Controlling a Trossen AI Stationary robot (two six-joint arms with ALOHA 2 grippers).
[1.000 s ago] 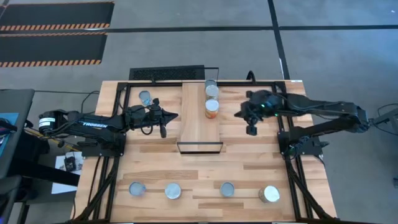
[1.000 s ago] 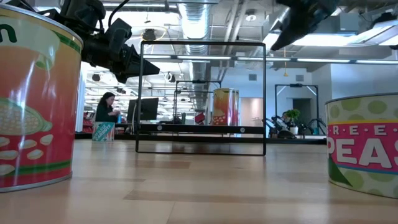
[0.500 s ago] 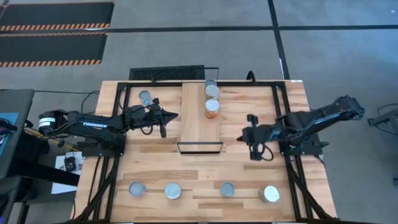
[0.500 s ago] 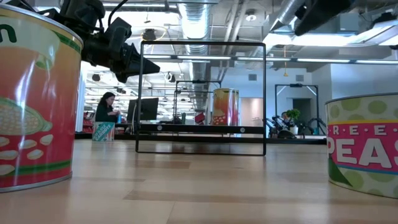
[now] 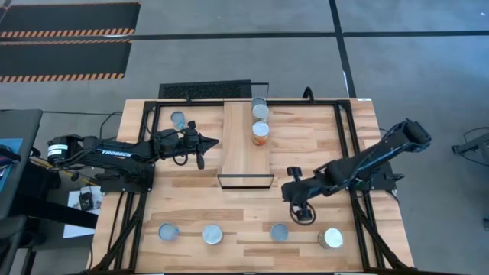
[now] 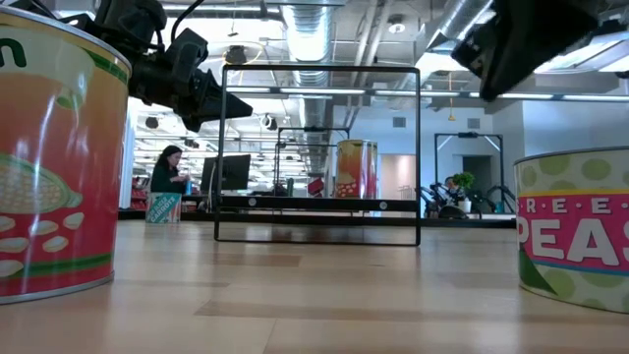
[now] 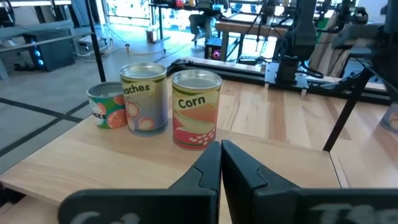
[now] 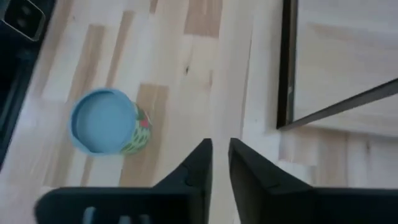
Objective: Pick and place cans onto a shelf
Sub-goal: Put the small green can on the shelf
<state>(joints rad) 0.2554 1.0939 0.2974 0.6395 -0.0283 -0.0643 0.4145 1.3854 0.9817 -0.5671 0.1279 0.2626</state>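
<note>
The shelf is a light-wood plank in a black frame at the table's middle. Three cans stand upright in a row along its far right side. Several more cans stand upright along the table's near edge, among them a blue-topped can. Another can stands at the far left. My left gripper hovers shut just left of the shelf, pointing at it. My right gripper hangs over the table right of the shelf's near end, slanting down, slightly open and empty.
A corn can and a peas can stand close to the low camera at the near edge. The shelf's black frame rises above the tabletop. A dark grille lies beyond the far edge. Bare wood lies between shelf and near cans.
My right gripper has swung from beside the shelf's far right part toward the table's near edge, sinking and tipping further downward, and now hangs short of the near row of cans. The cans and the shelf have stayed where they were.
</note>
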